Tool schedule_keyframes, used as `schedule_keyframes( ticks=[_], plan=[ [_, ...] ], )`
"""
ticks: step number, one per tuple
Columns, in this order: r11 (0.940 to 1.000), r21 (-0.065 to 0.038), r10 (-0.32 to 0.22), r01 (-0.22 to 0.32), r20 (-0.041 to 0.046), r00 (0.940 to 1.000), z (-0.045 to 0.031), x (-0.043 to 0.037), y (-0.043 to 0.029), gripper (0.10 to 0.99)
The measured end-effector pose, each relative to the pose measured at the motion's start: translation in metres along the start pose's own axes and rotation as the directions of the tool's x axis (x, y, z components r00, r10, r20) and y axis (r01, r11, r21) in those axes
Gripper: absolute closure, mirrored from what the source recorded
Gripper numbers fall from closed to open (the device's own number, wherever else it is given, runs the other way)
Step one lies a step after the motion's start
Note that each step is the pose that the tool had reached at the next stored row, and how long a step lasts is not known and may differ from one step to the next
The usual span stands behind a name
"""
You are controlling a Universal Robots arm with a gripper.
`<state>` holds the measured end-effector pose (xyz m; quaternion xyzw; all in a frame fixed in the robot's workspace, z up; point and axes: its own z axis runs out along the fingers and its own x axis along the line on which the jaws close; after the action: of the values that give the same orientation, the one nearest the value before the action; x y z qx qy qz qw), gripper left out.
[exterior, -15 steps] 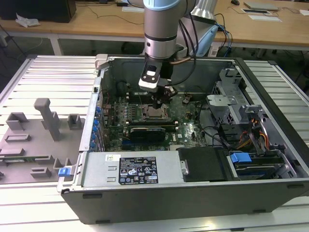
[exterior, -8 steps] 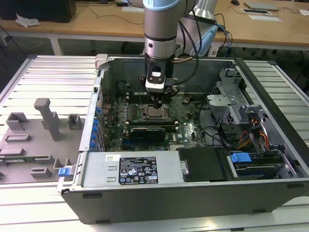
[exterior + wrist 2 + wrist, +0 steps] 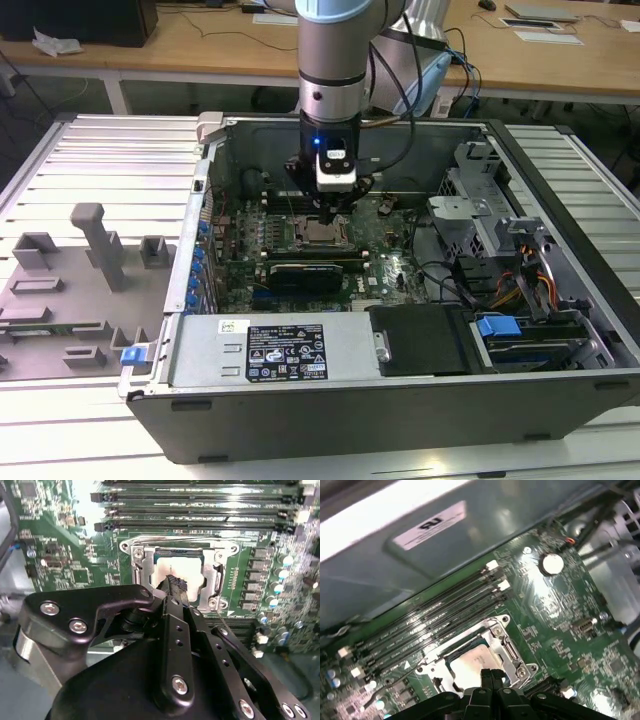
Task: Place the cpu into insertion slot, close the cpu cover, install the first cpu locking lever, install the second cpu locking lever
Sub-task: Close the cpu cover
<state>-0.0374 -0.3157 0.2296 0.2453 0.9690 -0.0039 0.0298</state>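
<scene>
The cpu (image 3: 189,570), a dull silvery-tan square, lies flat in the insertion slot on the green board, and its pin field is hidden under the chip. The cpu cover (image 3: 139,571), a silver frame, lies down around the chip, which shows through its window. My gripper (image 3: 176,583) stands right over the chip with its black fingertips pressed together and nothing between them. In the first wrist view the fingertips (image 3: 491,674) meet at the cpu (image 3: 470,661) inside the cover (image 3: 509,650). The exterior view has the gripper (image 3: 328,213) just above the socket (image 3: 322,234).
Long black memory slots (image 3: 200,510) run beside the socket. A black card (image 3: 305,272) lies on its other side. The case holds a power supply (image 3: 270,350), a drive cage (image 3: 480,215) and cables (image 3: 520,280). A grey fixture (image 3: 90,270) sits at the exterior view's left.
</scene>
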Motion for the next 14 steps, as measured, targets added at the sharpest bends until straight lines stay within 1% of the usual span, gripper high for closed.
schedule_keyframes(
  ticks=[2, 3, 4, 6, 8, 9, 11, 13, 14],
  plan=[
    [0.9994, -0.002, -0.035, 0.035, -0.0003, 0.9994, 0.0, 0.0, 0.0, 0.98],
    [0.9977, -0.004, -0.067, 0.067, -0.0004, 0.9977, 0.0, 0.0, 0.0, 0.98],
    [0.9945, -0.006, -0.104, 0.104, -0.0004, 0.9945, 0.0, 0.0, 0.0, 0.98],
    [0.9892, -0.009, -0.146, 0.146, -0.0004, 0.9892, 0.0, 0.0, 0.0, 0.98],
    [0.9813, -0.011, -0.192, 0.192, -0.0002, 0.9814, 0.0, 0.0, 0.0, 0.98],
    [0.9756, -0.013, -0.219, 0.219, 0.0, 0.9757, 0.0, 0.0, 0.0, 0.98],
    [0.9669, -0.015, -0.255, 0.255, 0.0004, 0.967, 0.0, 0.0, 0.0, 0.98],
    [0.9513, -0.017, -0.308, 0.308, 0.0011, 0.9514, 0.0001, 0.0, 0.0, 0.98],
    [0.9456, -0.018, -0.325, 0.325, 0.0013, 0.9458, 0.0001, 0.0, 0.0, 0.98]
  ],
)
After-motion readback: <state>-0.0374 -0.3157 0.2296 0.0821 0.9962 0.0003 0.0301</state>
